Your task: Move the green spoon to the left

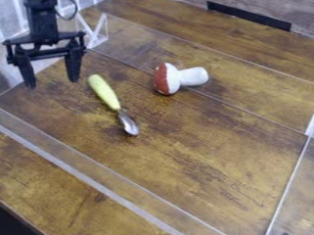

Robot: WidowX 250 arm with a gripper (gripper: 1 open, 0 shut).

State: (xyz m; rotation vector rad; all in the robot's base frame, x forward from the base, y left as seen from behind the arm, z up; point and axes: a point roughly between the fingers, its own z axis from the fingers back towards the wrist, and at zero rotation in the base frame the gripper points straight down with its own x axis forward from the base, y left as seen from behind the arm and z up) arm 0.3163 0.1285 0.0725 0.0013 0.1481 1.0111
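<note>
The claw [44, 73] hangs at the upper left of the view, pointing down at the surface [210, 151]. Its two black fingers [76, 67] stand wide apart, and nothing is held between them. The fingertips sit close to the wood; whether they touch it cannot be told.

The green spoon [112, 103] lies flat on the surface, free of the claw. It sits at about 4 o'clock from the claw, just beside it but apart. The yellow-green handle points toward 11 o'clock; the shiny metal bowl points toward 5 o'clock.

The mushroom [176, 78] lies on its side at about 2 o'clock from the spoon, near it but not touching. Its red-brown cap faces left, toward the spoon, and its white stem points toward 2 o'clock.

The surface is dark brown wooden planking. A low clear barrier [142, 209] surrounds the work area; its front edge runs diagonally from the left edge of the view to the bottom right. Spoon, mushroom and claw are all inside this barrier.

A black strip [250, 14] lies at the far edge of the surface, at about 1 o'clock from the mushroom and well apart from it.
</note>
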